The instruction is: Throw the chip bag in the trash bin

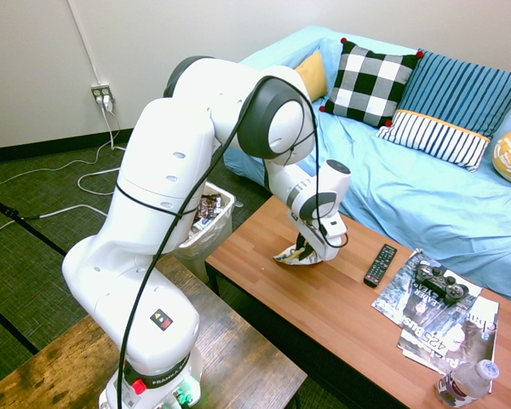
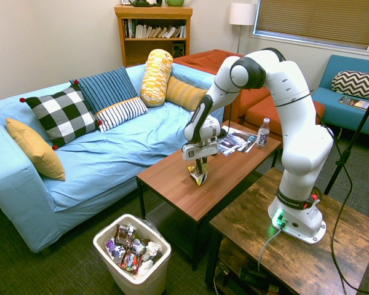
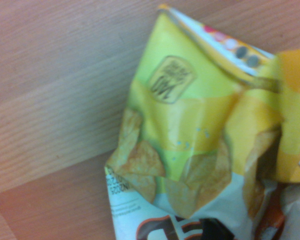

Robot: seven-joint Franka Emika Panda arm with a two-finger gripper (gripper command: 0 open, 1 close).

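A blue sofa (image 2: 111, 147) with cushions is seen just behind the brown surface (image 2: 172, 178). The white arm (image 2: 283, 110) is bent over the surface, its claw (image 2: 198, 170) pointed steeply down at the middle of the surface. The bin (image 2: 133, 273), filled with wrappers, is set on the floor just off the surface's end nearest the arm's base. Magazines (image 1: 439, 319) with a game controller (image 1: 440, 283) on them are laid at the surface's far end, a bottle (image 1: 465, 383) and a remote (image 1: 380, 264) beside them. The bag (image 2: 198, 176) is found on the surface, pinched between the nearly closed fingers (image 1: 301, 248).
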